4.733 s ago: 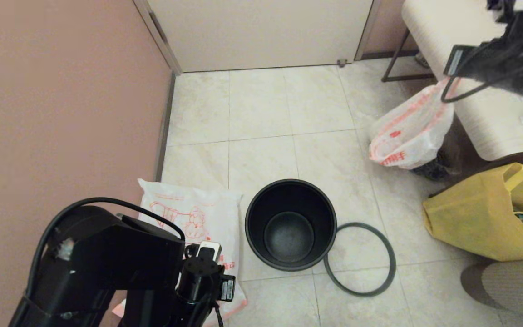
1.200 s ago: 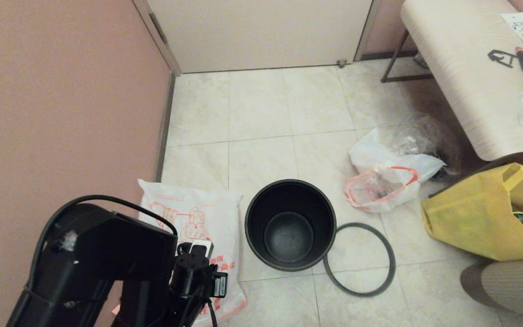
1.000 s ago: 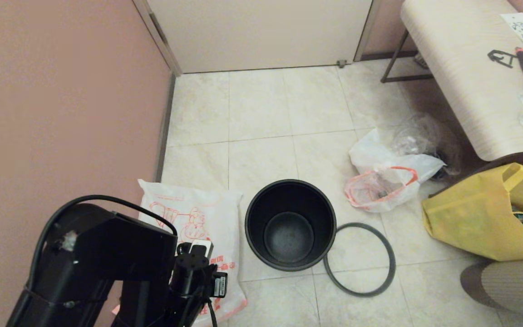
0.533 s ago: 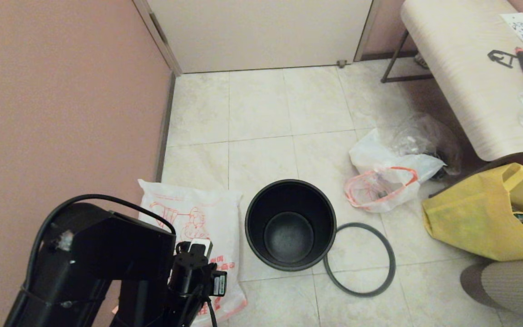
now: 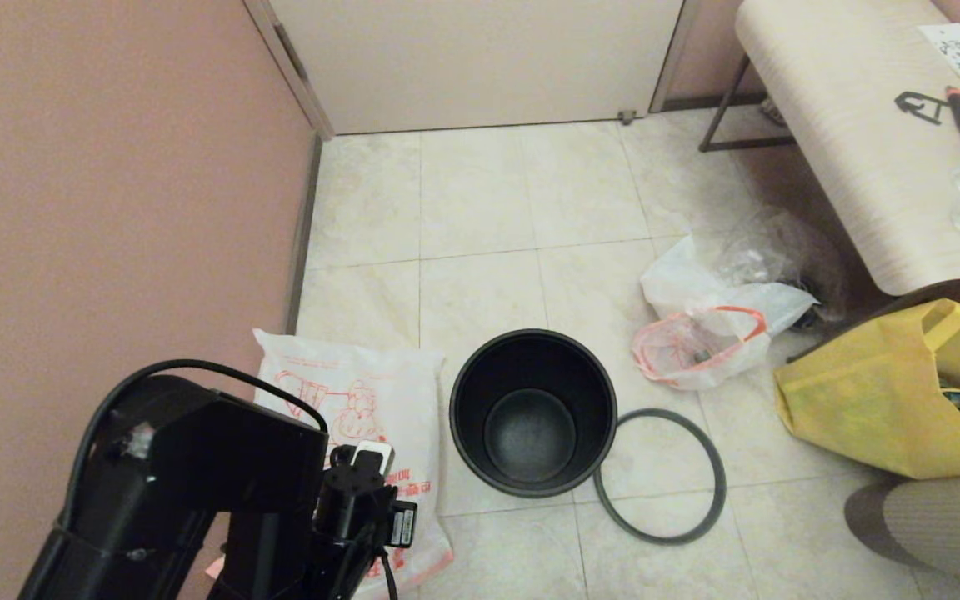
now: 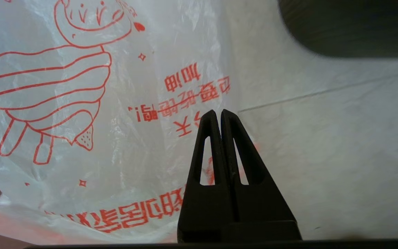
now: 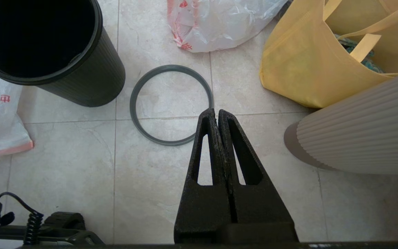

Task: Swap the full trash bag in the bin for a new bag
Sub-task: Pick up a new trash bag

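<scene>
The bin [image 5: 532, 412] stands empty on the tiled floor, with its dark-grey ring [image 5: 660, 477] lying flat beside it on the right. The full trash bag [image 5: 709, 333] lies slumped on the floor further right, its pink-orange band showing. Flat on the floor left of the bin is the new bag [image 5: 355, 392] with its red cartoon. My left gripper [image 6: 218, 112] hangs shut and empty well above the new bag [image 6: 81, 103], near its edge by the bin [image 6: 351, 27]. My right gripper [image 7: 216, 111] is shut and empty above the floor, beside the ring [image 7: 171, 103].
A yellow fabric tote [image 5: 888, 400] stands at the right beside a ribbed beige shape [image 5: 938, 525]. A pale bench [image 5: 863, 125] carries bottles and small tools. A clear bag of dark items [image 5: 780, 246] sits behind the full bag. The pink wall [image 5: 113, 167] closes the left side.
The full trash bag, earlier held up by my right gripper near the bench, now lies on the floor, and the right arm has left the head view. The left arm has barely shifted.
</scene>
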### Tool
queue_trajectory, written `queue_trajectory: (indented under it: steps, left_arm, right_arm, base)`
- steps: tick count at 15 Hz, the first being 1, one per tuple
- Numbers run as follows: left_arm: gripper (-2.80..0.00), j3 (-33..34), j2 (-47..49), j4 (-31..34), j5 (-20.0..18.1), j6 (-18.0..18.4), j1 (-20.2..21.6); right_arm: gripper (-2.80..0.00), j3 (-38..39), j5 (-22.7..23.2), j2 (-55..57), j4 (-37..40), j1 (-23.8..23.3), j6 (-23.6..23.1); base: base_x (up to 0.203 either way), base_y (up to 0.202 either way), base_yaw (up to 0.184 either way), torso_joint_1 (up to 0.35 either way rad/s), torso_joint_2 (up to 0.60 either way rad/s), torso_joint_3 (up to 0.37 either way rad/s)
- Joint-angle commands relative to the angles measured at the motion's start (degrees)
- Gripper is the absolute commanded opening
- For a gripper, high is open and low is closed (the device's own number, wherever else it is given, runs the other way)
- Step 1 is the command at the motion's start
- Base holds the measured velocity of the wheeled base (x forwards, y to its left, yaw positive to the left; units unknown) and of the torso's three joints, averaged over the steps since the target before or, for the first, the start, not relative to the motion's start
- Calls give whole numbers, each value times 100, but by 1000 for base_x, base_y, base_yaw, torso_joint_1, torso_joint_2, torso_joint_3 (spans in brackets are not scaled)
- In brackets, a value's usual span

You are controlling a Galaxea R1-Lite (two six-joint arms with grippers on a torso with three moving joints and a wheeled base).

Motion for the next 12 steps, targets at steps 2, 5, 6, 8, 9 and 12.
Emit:
queue_trajectory:
  steps: [2, 5, 6, 8, 9, 12]
  left_arm:
    - [-280, -325, 351, -47, 17, 387, 31]
    - [-280, -878, 364, 592, 16, 629, 124]
    - [-280, -1196, 366, 953, 12, 792, 226]
    - [-280, -2014, 390, 1794, 9, 986, 372]
    - [-280, -2409, 405, 2311, 9, 1019, 402]
    - [-280, -3540, 568, 3524, 2, 1049, 425]
  right_arm:
    - [-280, -5, -1, 18, -8, -2, -7]
    - [-280, -5, -9, 18, -1, -2, 1]
    - [-280, -5, -9, 18, -1, -2, -7]
    - [-280, -5, -9, 18, -1, -2, -7]
    - [-280, -5, -9, 18, -1, -2, 1]
    - [-280, -5, -9, 18, -1, -2, 1]
  base:
    - [0, 0, 0, 0, 0, 0]
    - [0, 0, 0, 0, 0, 0]
    - [0, 0, 0, 0, 0, 0]
    - [0, 0, 0, 0, 0, 0]
    - [0, 0, 0, 0, 0, 0]
    - [0, 0, 0, 0, 0, 0]
